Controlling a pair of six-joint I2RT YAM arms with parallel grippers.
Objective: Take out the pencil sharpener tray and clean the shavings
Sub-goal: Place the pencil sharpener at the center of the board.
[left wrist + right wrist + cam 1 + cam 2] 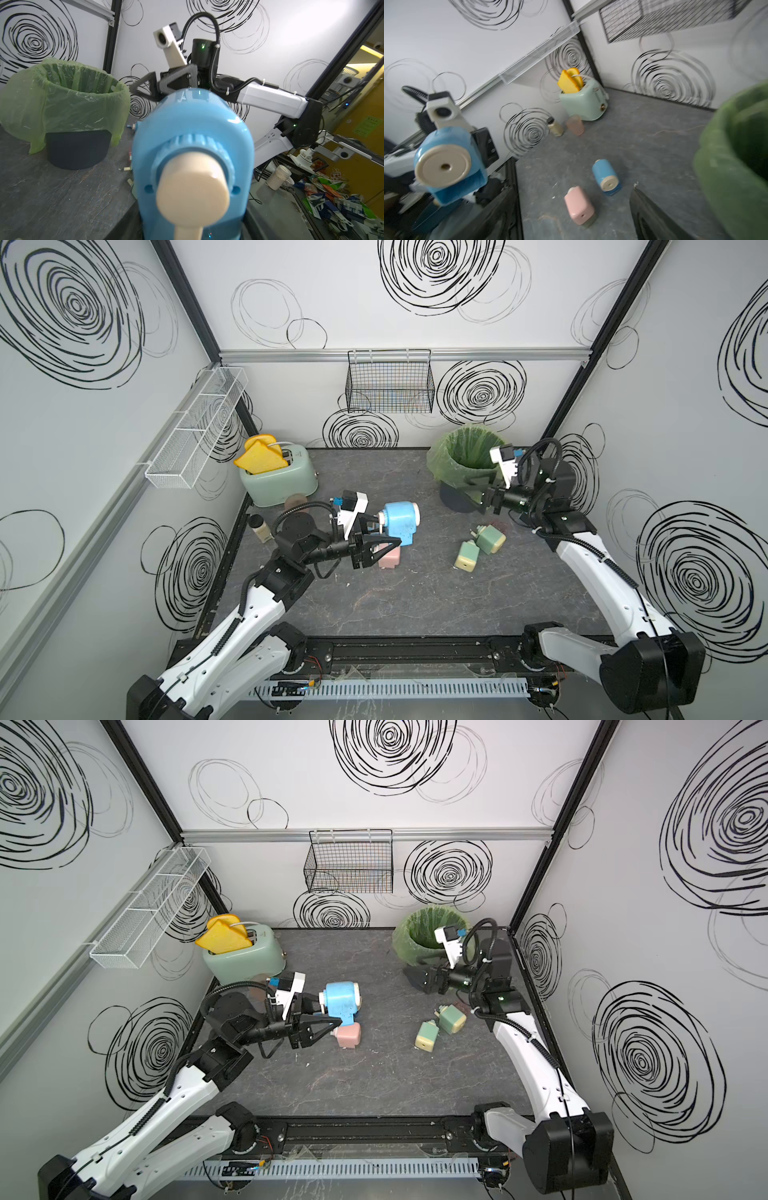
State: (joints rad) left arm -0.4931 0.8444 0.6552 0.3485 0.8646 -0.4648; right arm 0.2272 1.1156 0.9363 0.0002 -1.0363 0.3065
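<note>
- Sharpener (400,517), blue: left gripper (384,533) pinches its crank end. We note it is held clear of the table (415,605), far above a pink one (390,559).
- Tray: we cannot make it out in any view.
- Shavings (347,584): we see only a few pale flecks on the table.
- Right gripper (476,492): jaws spread, nothing between them, beside the bin (440,460).
- Two green sharpeners (490,539) lie tipped over, touching, near the right arm.
</note>
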